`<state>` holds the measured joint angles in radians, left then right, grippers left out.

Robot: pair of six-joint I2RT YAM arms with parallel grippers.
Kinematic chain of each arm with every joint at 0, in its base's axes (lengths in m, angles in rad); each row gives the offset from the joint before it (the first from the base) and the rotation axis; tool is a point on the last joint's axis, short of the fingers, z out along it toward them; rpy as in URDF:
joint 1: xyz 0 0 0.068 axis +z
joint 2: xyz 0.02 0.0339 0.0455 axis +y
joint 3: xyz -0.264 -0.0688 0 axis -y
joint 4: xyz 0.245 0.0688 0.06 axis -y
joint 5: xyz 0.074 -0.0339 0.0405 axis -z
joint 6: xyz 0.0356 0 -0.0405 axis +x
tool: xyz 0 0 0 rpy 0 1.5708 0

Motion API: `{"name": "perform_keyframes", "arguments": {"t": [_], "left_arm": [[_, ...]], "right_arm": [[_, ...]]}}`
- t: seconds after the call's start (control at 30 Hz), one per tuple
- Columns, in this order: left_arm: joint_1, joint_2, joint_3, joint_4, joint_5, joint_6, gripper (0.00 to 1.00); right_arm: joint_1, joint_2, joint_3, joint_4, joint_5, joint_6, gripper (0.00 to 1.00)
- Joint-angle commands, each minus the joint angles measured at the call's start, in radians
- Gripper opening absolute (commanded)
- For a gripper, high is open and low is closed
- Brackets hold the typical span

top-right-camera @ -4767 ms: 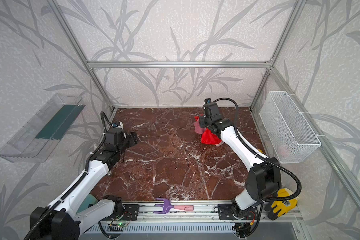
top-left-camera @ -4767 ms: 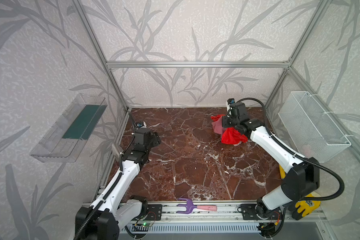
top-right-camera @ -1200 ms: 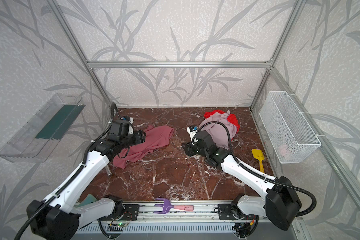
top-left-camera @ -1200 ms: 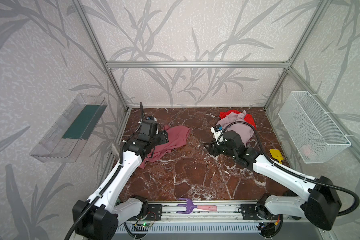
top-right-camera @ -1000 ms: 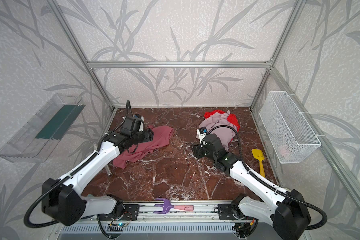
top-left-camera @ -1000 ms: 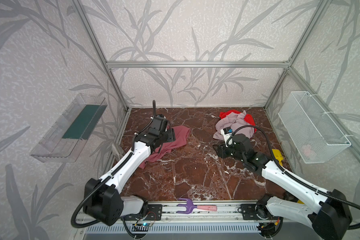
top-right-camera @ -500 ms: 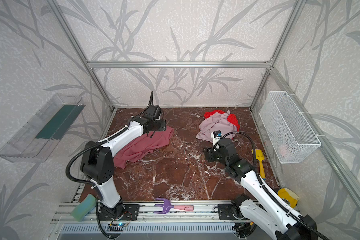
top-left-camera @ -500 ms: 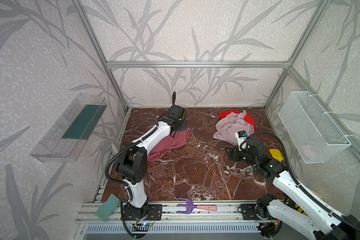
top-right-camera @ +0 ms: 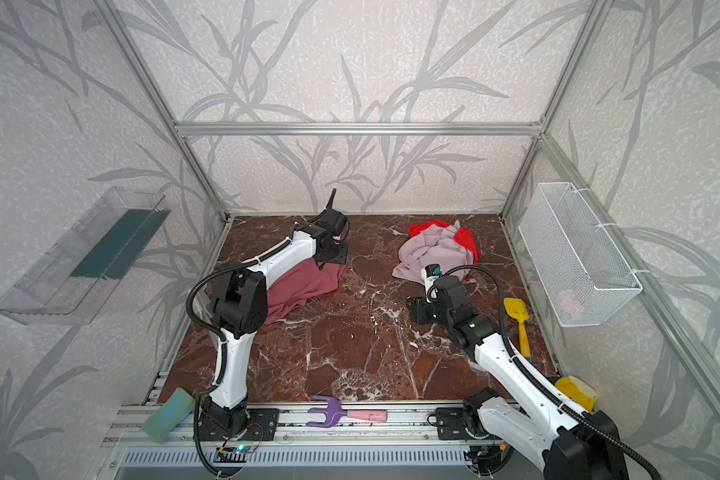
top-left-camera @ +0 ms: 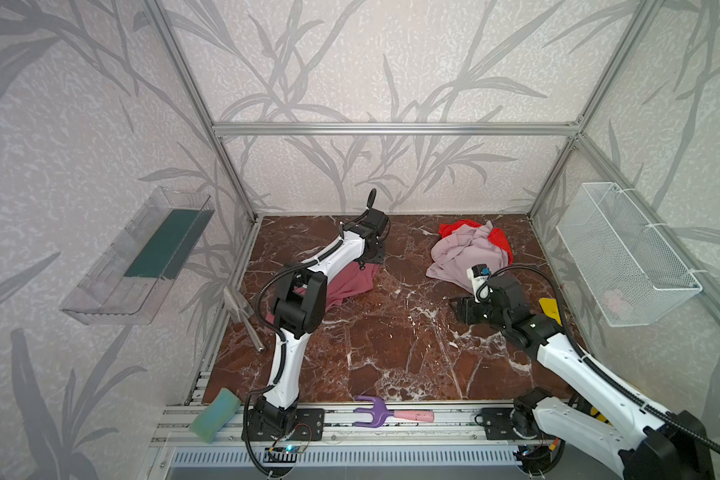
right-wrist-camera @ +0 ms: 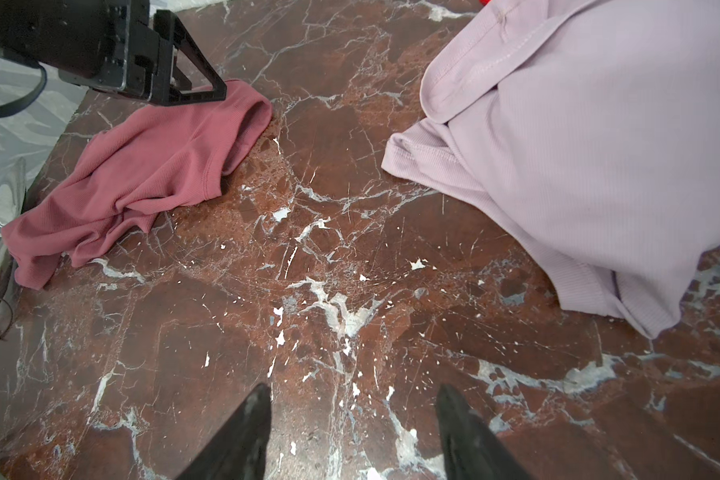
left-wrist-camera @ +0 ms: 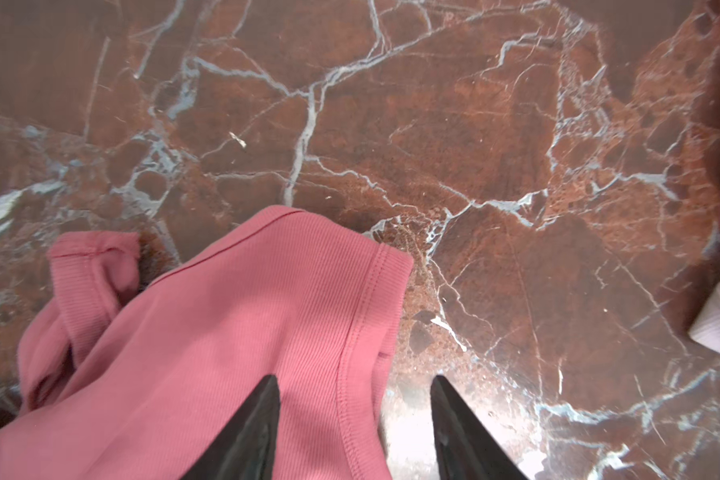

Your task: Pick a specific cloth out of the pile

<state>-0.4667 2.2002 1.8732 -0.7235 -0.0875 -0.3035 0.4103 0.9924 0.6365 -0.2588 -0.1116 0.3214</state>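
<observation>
Cloth (top-left-camera: 352, 282) is lying spread flat on the worktop (top-left-camera: 391, 340), left of centre and well apart from the pile (top-left-camera: 466, 253), with part of it sitting hidden under the left arm in both top views. Pile is sitting at the back right, with the lilac cloth (right-wrist-camera: 599, 145) lying on top and the red cloth (top-right-camera: 465, 240) peeking out behind it.

Left end effector (left-wrist-camera: 354, 380) is hanging just over the cloth's far hemmed end. It is released: jaws are standing apart, one finger (left-wrist-camera: 250, 424) over the fabric, the other over bare marble, gripping nothing.

Right end effector (right-wrist-camera: 352, 388) is hovering low over bare worktop between the cloth and the pile, just in front of the pile's near edge. It is released too, with nothing between the jaws.

Yellow shovel (top-right-camera: 516, 318) is lying by the right arm. Purple rake (top-left-camera: 375, 411) is lying on the front rail.
</observation>
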Motion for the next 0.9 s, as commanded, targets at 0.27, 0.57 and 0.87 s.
{"name": "perform_keyframes", "arguments": {"t": [0.27, 0.57, 0.87], "left_arm": [[-0.010, 0.129, 0.130, -0.056, 0.006, 0.017, 0.52], [-0.010, 0.186, 0.185, -0.068, -0.032, 0.020, 0.45], [-0.009, 0.209, 0.192, -0.068, -0.074, 0.034, 0.35]], "right_arm": [[-0.025, 0.014, -0.010, 0.036, -0.014, -0.002, 0.63], [-0.036, 0.021, -0.012, 0.043, -0.031, -0.002, 0.63], [-0.042, 0.028, -0.011, 0.050, -0.043, 0.008, 0.63]]}}
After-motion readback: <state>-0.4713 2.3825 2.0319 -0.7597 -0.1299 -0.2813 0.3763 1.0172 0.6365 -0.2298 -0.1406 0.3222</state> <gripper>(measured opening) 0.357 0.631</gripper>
